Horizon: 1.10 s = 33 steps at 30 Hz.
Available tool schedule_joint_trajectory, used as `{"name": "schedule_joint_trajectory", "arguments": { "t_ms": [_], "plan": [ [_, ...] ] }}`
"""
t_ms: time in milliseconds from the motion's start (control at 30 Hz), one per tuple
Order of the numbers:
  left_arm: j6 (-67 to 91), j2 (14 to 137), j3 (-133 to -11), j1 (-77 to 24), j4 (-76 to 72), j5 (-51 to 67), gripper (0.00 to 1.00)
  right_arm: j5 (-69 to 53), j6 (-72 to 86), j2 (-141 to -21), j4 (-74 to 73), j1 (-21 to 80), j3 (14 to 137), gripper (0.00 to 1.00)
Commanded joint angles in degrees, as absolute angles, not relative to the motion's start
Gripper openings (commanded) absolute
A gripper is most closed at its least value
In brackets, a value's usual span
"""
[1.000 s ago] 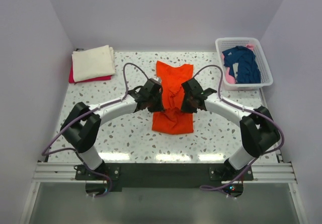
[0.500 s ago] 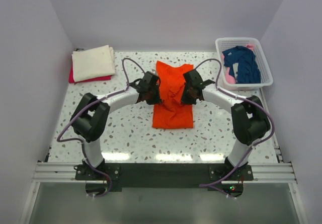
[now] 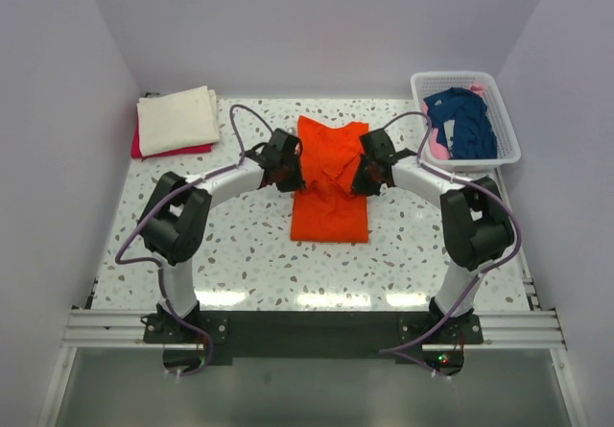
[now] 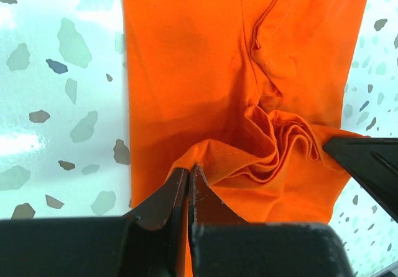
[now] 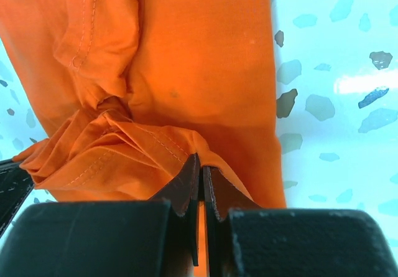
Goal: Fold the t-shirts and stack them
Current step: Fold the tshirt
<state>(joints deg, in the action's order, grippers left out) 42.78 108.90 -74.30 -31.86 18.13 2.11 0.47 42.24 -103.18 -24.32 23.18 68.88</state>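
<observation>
Though apart, pincers (image 3: 300,171) (image 3: 357,177) tight on t-shirt (image 3: 331,218)

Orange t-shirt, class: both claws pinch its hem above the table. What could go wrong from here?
1. The left claw and right claw each pinch only a thin edge of the orange t-shirt; it might slip free and the fold would drop.
2. Cloth is bunched in wrinkles between the claws; laid down like this, the fold would likely crease.
</observation>
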Motion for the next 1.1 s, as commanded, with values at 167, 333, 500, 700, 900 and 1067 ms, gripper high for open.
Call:
{"name": "schedule_joint_trajectory", "arguments": {
  "t_ms": [167,333,500,700,900,1067],
  "plan": [
    [40.9,109.9,-76.7,-30.1,18.1,1.9,0.00,0.1,41.4,-104.4,-21.5,21.9,70.7,0.00],
    [40.5,110.1,-76.7,-29.5,18.3,1.7,0.00,0.1,41.5,-104.8,-21.3,21.3,71.0,0.00],
    [40.2,110.4,-76.8,-29.5,17.9,1.9,0.00,-1.1,41.7,-105.0,-20.8,21.1,71.3,0.00],
    [40.0,110.2,-77.0,-29.3,17.5,2.2,0.02,-1.4,41.7,-104.2,-20.3,20.5,70.9,0.01],
    [37.7,107.2,-76.5,-28.3,15.7,3.2,0.50,-2.6,40.9,-100.9,-18.9,18.6,70.1,0.41],
    [33.7,100.0,-74.4,-27.1,16.3,1.7,0.65,-1.5,36.6,-97.4,-22.0,17.8,71.6,0.59]
  ]
}}
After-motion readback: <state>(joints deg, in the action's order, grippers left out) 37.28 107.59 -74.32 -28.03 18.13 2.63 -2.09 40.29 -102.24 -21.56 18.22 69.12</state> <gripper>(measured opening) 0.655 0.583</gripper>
